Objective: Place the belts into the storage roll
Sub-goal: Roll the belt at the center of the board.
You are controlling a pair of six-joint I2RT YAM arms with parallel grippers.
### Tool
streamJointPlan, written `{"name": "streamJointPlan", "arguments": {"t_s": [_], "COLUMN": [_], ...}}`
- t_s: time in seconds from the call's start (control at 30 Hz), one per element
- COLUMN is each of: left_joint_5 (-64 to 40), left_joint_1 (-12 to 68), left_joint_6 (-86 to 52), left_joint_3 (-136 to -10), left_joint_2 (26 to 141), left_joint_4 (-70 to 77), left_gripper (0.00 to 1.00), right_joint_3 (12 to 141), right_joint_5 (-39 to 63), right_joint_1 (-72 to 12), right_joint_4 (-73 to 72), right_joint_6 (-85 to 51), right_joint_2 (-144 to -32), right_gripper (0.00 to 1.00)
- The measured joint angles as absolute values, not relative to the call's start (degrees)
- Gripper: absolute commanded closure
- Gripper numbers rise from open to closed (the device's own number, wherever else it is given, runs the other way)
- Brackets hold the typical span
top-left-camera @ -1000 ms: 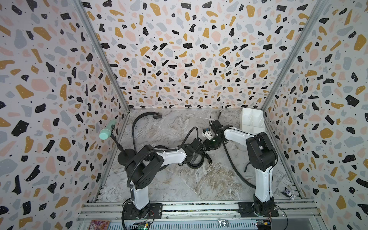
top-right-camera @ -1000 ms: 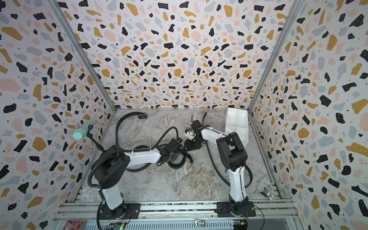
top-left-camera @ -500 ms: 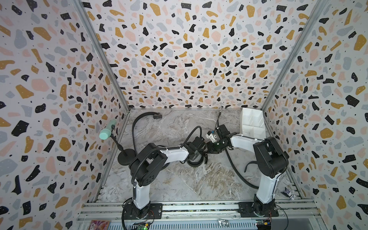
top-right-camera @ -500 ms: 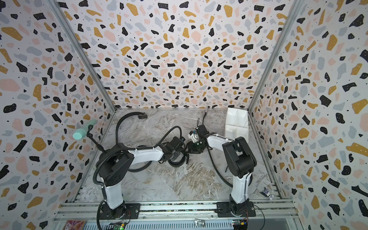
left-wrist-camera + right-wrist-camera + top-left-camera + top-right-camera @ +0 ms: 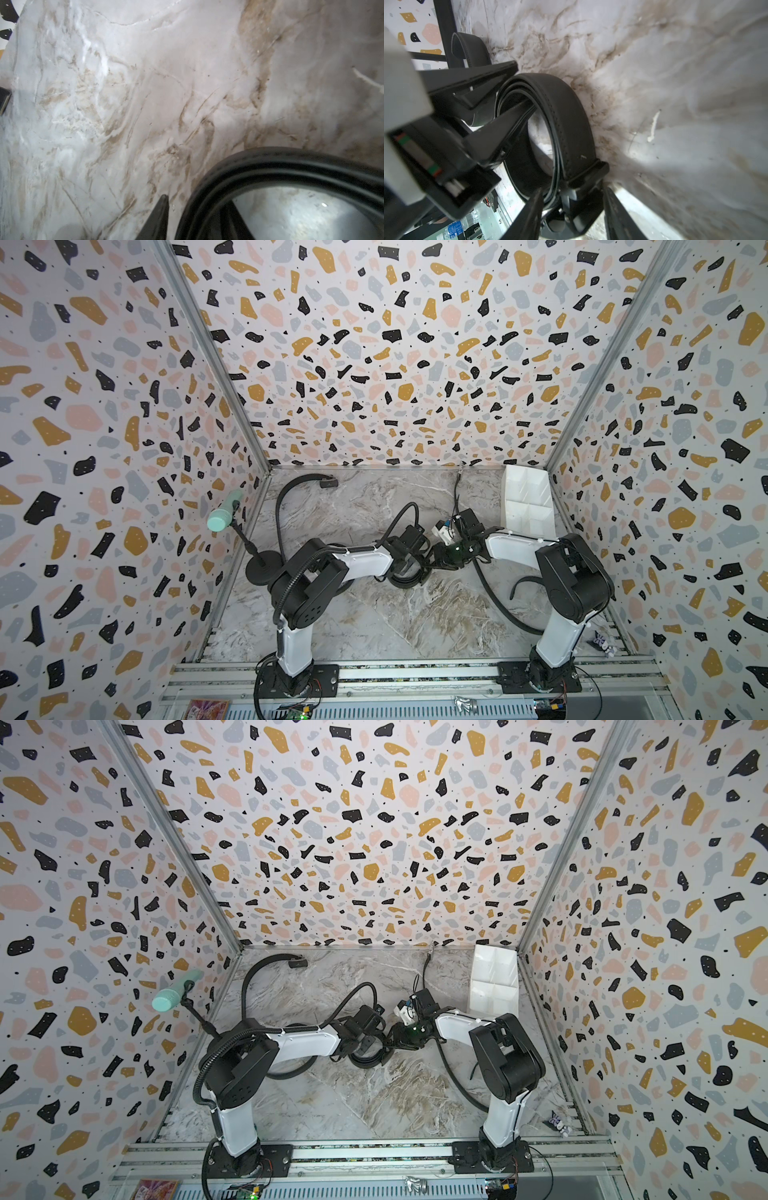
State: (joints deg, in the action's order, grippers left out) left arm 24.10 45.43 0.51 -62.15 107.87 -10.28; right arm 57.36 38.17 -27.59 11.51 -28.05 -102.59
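The coiled belt (image 5: 571,124), on the table (image 5: 395,626) well apart from the storage roll (image 5: 525,497), may uncoil: left gripper (image 5: 197,205) jaws are spread astride it, right gripper (image 5: 573,190) around its buckle (image 5: 588,176), grip unclear.

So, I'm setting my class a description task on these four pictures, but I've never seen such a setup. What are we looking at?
Two robot arms stand on a marble-patterned table, each ending in a gripper. Two pictures look down from above; two come from cameras on the arms' wrists. In the middle lies a coiled black belt. The left gripper is open, fingers astride the coil's wall. The right gripper has fingers flanking the buckle; whether it squeezes is unclear. A second belt curves at the back left, a white divided box sits back right, and a mint-green cylinder on a stand is at the left.
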Motion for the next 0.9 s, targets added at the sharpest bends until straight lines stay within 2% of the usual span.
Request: {"name": "streamJointPlan", "arguments": {"t_s": [0.47, 0.73, 0.9], "left_joint_5": [24.3, 19.6, 16.0], "left_joint_1": [45.4, 46.7, 49.0], "left_joint_6": [-1.1, -10.4, -17.6], "left_joint_3": [-62.7, -72.5, -79.5], "left_joint_2": [102.6, 99.3, 103.7], "left_joint_4": [-15.4, -22.4, -28.1], "left_gripper": [0.36, 0.19, 0.16], "right_joint_3": [57.4, 57.0, 55.5], "right_joint_5": [38.2, 37.7, 37.4], "right_joint_1": [-22.9, -19.5, -17.8], "right_joint_4": [15.6, 19.2, 20.6], "right_joint_6": [-26.0, -24.1, -23.7], "right_joint_2": [-99.6, -94.0, -90.0], "right_gripper": [0.47, 0.4, 0.36]}}
